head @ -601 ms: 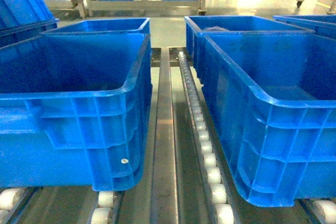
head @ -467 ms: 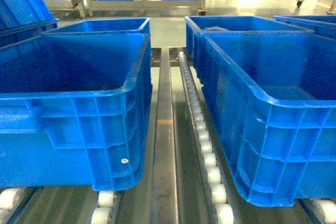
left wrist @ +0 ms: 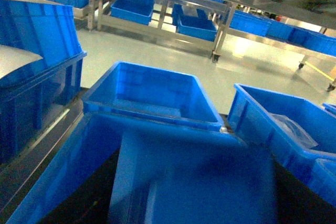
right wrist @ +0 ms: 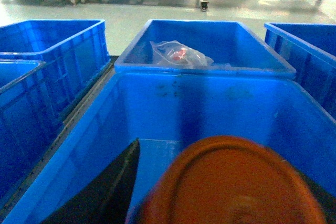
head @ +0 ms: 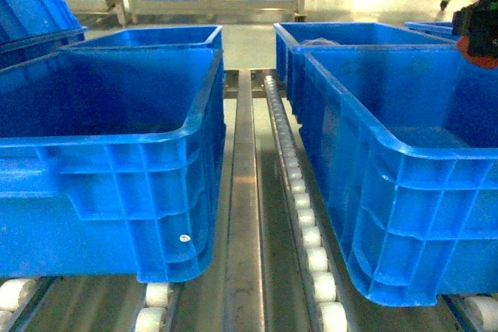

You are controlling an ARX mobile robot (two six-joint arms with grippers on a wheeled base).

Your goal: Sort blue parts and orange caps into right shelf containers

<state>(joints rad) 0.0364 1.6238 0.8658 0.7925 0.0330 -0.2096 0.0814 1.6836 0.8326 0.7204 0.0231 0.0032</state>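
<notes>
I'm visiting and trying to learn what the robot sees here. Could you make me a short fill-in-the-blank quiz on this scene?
1. The round cap close to the right wrist camera is ____ in colour.
2. A clear plastic bag lies in the far crate, and the item inside it is ____.
3. Between the two near crates runs a row of white ____.

Missing words: orange; red; rollers

A steel roller track (head: 299, 192) runs up the middle; a crumpled clear bag (right wrist: 178, 54), perhaps holding something red, lies beyond.
</notes>
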